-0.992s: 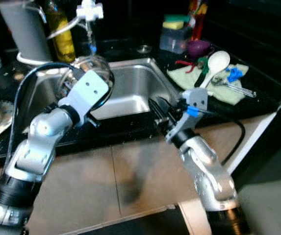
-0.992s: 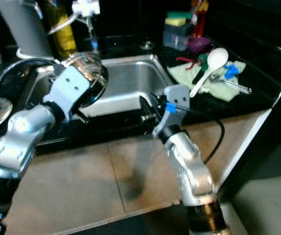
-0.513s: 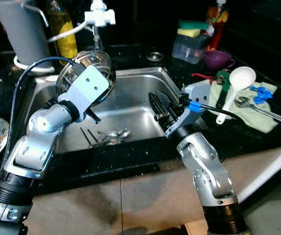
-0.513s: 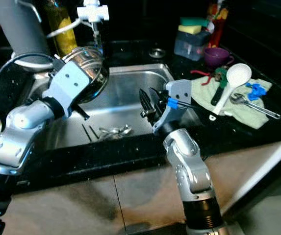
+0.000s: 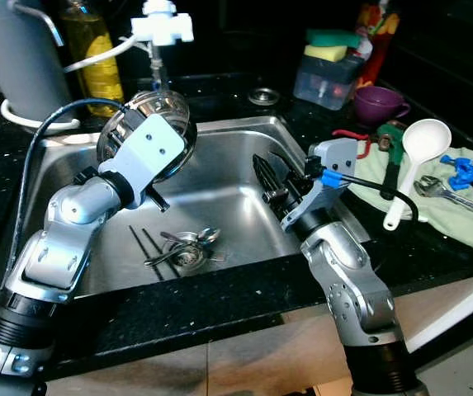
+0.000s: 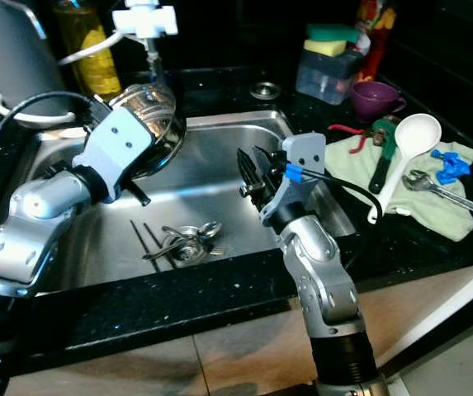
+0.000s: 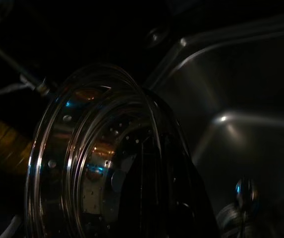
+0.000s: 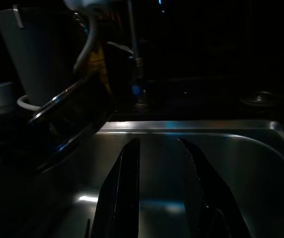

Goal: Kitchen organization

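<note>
Holding steel bowl (image 5: 155,124) tilted, mouth seemingly sinkward

Bare sink (image 5: 228,186) floor beyond cutlery (image 5: 182,247), seemingly over the drain.

The left gripper (image 6: 141,136) clamps a steel bowl (image 6: 149,124), tilted on edge, over the back left of the sink (image 6: 219,177), below the tap (image 6: 145,21). The right gripper (image 6: 251,175) hangs over the sink's right side, fingers parted, empty. Cutlery (image 6: 182,241) lies around the drain. A white ladle (image 6: 401,157) rests on a cloth (image 6: 434,198) on the counter (image 6: 162,301).
</note>
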Robot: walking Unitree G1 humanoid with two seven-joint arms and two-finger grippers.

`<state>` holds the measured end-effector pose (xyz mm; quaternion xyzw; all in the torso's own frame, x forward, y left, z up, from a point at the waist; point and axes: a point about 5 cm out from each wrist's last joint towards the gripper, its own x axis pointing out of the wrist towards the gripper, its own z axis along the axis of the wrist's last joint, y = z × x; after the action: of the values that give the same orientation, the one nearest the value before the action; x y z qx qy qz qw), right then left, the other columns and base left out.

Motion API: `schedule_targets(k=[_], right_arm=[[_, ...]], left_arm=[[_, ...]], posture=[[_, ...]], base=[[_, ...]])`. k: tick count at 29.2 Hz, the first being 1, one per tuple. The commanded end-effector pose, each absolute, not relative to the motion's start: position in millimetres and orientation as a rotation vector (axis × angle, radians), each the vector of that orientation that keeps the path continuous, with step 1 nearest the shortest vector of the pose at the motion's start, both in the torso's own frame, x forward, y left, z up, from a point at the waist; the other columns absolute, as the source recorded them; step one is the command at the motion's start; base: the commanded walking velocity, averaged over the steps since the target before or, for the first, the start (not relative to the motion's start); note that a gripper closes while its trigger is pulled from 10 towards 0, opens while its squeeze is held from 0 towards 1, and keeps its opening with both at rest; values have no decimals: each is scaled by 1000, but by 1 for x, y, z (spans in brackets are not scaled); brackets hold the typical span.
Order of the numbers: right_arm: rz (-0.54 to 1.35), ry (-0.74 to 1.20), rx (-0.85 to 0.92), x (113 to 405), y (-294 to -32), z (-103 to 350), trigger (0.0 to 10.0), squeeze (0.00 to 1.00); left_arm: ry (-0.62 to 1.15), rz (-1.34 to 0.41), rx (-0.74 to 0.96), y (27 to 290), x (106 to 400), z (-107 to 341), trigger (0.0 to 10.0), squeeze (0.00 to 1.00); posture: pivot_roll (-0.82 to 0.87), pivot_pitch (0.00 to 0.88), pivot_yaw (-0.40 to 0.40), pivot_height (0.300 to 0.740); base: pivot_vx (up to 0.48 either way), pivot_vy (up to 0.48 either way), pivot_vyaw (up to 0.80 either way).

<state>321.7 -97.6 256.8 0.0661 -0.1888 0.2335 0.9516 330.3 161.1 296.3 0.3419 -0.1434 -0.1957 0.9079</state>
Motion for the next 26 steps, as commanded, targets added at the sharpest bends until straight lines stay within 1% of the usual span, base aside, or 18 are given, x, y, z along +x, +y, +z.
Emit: schedule_targets(k=[1, 3, 9, 12, 18, 19, 22, 26], right_arm=[[476, -369, 124, 322, -98, 254, 10000, 0], [477, -366, 119, 324, -99, 254, 10000, 0], [499, -297, 33, 333, -101, 249, 10000, 0], [524, -268, -10, 336, -100, 247, 10000, 0], [596, -247, -48, 334, -95, 248, 10000, 0], [632, -231, -63, 331, -91, 247, 10000, 0], [650, -222, -67, 328, -89, 247, 10000, 0], [729, -193, -91, 322, -82, 248, 10000, 0]], left_arm=[[-287, -431, 743, 158, 327, 294, 10000, 0], [-255, -453, 767, 158, 328, 290, 10000, 0], [-164, -574, 934, 160, 337, 280, 10000, 0], [-122, -598, 998, 162, 342, 274, 10000, 0], [-55, -664, 1003, 162, 347, 260, 10000, 0], [-8, -690, 991, 162, 351, 249, 10000, 0], [17, -705, 970, 163, 352, 242, 10000, 0], [66, -739, 950, 165, 355, 225, 10000, 0]], posture=[[-25, 150, -17, 740], [-20, 151, -22, 740], [-19, 150, -19, 740], [-21, 149, -16, 740], [-21, 147, -13, 740], [-21, 147, -12, 740], [-23, 147, -11, 740], [-25, 144, -8, 740]], base=[[0, 0, 0], [0, 0, 0], [0, 0, 0], [0, 0, 0], [0, 0, 0], [0, 0, 0], [0, 0, 0], [0, 0, 0]])
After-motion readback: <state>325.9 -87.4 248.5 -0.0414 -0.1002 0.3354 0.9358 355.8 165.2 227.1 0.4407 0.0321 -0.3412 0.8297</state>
